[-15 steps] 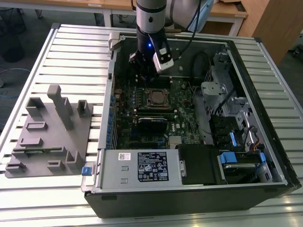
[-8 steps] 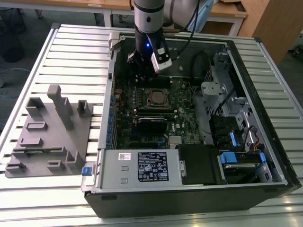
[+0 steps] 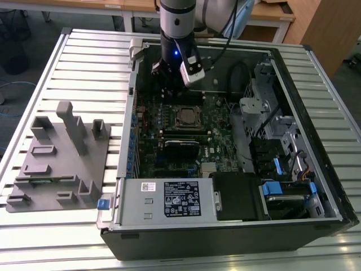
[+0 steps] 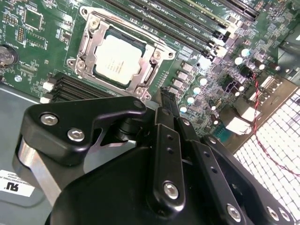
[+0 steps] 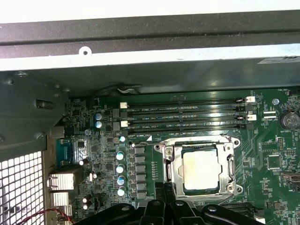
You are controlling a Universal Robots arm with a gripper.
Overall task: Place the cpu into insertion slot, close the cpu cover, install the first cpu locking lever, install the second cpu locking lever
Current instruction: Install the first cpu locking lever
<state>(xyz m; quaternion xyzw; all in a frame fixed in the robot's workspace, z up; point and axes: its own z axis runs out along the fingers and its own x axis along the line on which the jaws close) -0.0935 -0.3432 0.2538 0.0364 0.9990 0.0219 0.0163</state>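
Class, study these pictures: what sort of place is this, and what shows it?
Probably a robotics lab or workshop: a robot arm reaches into an open computer case lying on a slatted metal table, with wooden desks behind.

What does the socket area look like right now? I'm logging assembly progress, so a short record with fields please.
cpu: seated in the insertion slot, pale face up
cpu cover: down, framing the cpu
locking levers: state unclear
gripper: shut, empty, tip close to a corner of the cover, contact unclear
surroundings: motherboard inside an open computer case on a slatted table; grey fixture block at the exterior view's left
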